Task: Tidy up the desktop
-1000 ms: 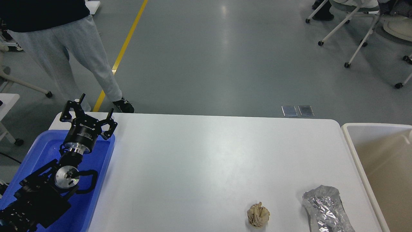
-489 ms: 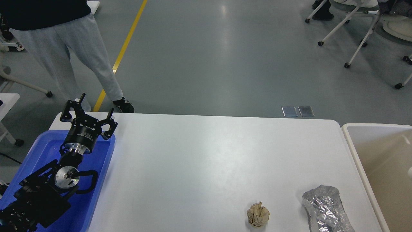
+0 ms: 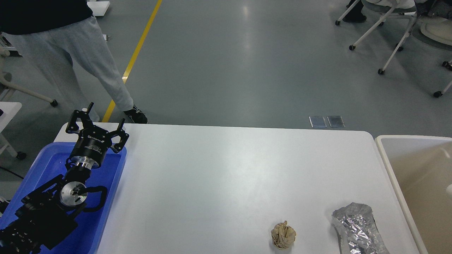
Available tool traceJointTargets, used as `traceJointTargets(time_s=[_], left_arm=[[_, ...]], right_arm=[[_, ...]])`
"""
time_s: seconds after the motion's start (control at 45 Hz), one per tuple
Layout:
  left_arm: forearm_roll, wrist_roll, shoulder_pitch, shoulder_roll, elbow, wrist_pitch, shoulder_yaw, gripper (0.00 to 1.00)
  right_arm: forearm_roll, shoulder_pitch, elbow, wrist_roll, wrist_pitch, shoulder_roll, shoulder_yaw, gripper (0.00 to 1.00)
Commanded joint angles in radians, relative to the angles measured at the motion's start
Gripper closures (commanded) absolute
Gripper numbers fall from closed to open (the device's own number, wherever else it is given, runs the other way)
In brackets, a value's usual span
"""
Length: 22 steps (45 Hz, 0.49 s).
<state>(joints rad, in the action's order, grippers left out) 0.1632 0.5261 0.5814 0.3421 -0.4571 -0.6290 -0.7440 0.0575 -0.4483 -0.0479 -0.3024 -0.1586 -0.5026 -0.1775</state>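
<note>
The white desktop (image 3: 226, 176) fills the middle of the head view. A crumpled beige paper ball (image 3: 283, 234) lies near its front edge. A crumpled silver foil wrapper (image 3: 356, 227) lies to the right of the ball, near the front right corner. My left gripper (image 3: 105, 114) is open and empty, raised above the far end of the blue tray (image 3: 106, 197) at the left. It is far from both pieces of rubbish. My right gripper is out of view.
A beige white-rimmed bin (image 3: 392, 176) stands against the desktop's right edge. A person in grey trousers (image 3: 81, 56) stands beyond the far left corner. Wheeled chairs (image 3: 392, 31) stand at the back right on the grey floor.
My left arm has not moved. The person behind the table has shifted their legs slightly. A pale object now shows at the bin's right edge.
</note>
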Motion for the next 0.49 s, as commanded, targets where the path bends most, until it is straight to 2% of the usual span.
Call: traceJointTargets(time_s=[0.0, 0.067, 0.156, 0.222, 0.244, 0.333, 0.467], left_arm=[[-0.001, 0.000, 0.000, 0.000, 0.000, 0.000, 0.000, 0.00], [-0.001, 0.000, 0.000, 0.000, 0.000, 0.000, 0.000, 0.00], [-0.001, 0.000, 0.000, 0.000, 0.000, 0.000, 0.000, 0.00], [-0.001, 0.000, 0.000, 0.000, 0.000, 0.000, 0.000, 0.00], [-0.001, 0.000, 0.000, 0.000, 0.000, 0.000, 0.000, 0.00], [-0.001, 0.000, 0.002, 0.000, 0.000, 0.000, 0.000, 0.00], [-0.001, 0.000, 0.002, 0.000, 0.000, 0.000, 0.000, 0.00]], right_arm=[[0.002, -0.015, -0.013, 0.000, 0.024, 0.016, 0.001, 1.00], [0.002, -0.015, -0.013, 0.000, 0.024, 0.018, 0.000, 1.00], [0.002, -0.017, -0.013, 0.002, 0.024, 0.018, 0.003, 0.48], [0.002, -0.018, -0.013, 0.008, 0.024, 0.018, 0.004, 0.20], [0.002, -0.018, -0.013, 0.008, 0.022, 0.018, 0.004, 0.14], [0.002, -0.020, -0.013, 0.008, 0.022, 0.019, 0.004, 0.01], [0.002, -0.021, -0.017, 0.008, 0.022, 0.018, 0.010, 0.01]])
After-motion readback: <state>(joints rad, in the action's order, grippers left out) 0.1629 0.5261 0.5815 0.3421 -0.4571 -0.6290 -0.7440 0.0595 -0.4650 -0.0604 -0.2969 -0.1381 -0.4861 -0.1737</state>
